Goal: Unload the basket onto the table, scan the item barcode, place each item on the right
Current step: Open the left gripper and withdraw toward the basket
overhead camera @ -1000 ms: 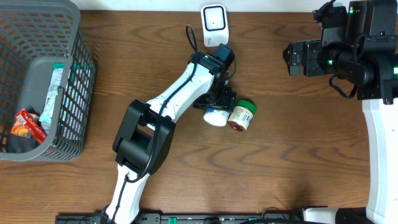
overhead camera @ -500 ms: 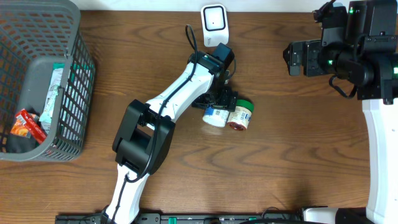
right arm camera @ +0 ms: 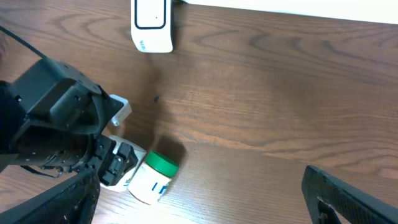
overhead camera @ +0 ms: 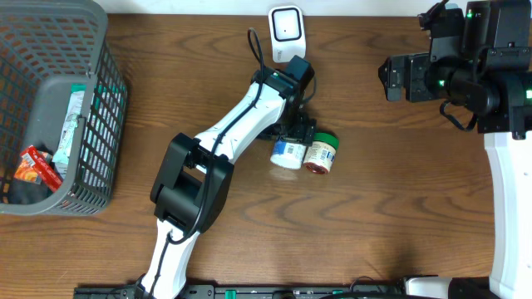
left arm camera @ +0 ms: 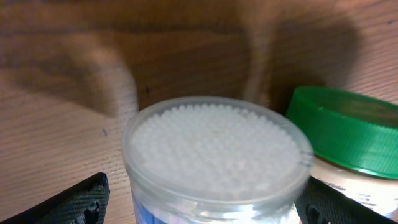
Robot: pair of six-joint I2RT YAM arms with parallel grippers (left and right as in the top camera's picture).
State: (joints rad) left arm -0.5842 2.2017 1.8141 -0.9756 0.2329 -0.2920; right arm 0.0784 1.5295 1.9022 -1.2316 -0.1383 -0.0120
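Left gripper (overhead camera: 296,136) jaws apart, straddling clear round plastic container (left arm camera: 214,149); green-lidded jar (left arm camera: 348,134) touches its right side. Right gripper (right arm camera: 199,205) jaws apart, at far right.

Overhead looks straight down on the whole desk (overhead camera: 374,232). Left wrist is jammed in close and low, facing the clear tub (left arm camera: 214,149) and green-lidded jar (left arm camera: 348,130). Right wrist hangs high and far off, angled down, sharing those two plus the scanner (right arm camera: 152,25).
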